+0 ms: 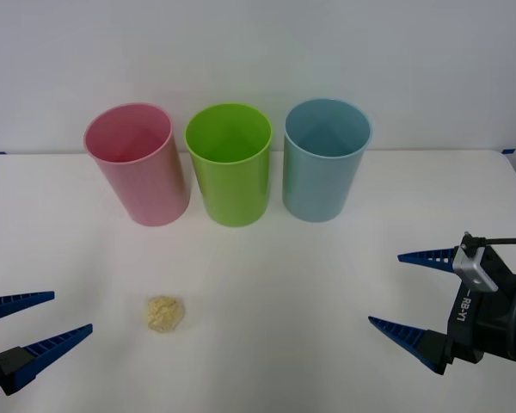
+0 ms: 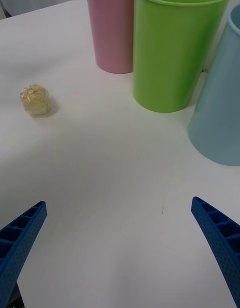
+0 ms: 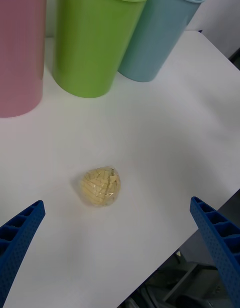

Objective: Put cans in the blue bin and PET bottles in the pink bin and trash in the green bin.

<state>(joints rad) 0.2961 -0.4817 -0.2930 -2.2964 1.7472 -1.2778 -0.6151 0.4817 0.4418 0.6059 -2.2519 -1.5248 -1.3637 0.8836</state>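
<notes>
Standing upright three bins, one trash (image 1: 165,312) ball, left gripper (image 1: 34,320) and right gripper (image 1: 411,292) open

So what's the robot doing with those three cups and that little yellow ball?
It's sorting. Three bins stand in a row at the back of the table: the pink bin, the green bin and the blue bin. The trash, a small crumpled ball, lies on the table in front of the pink bin, and nothing is touching it yet. The left gripper is open, low on the left and closest to the trash. The right gripper is open too, over on the right.
</notes>
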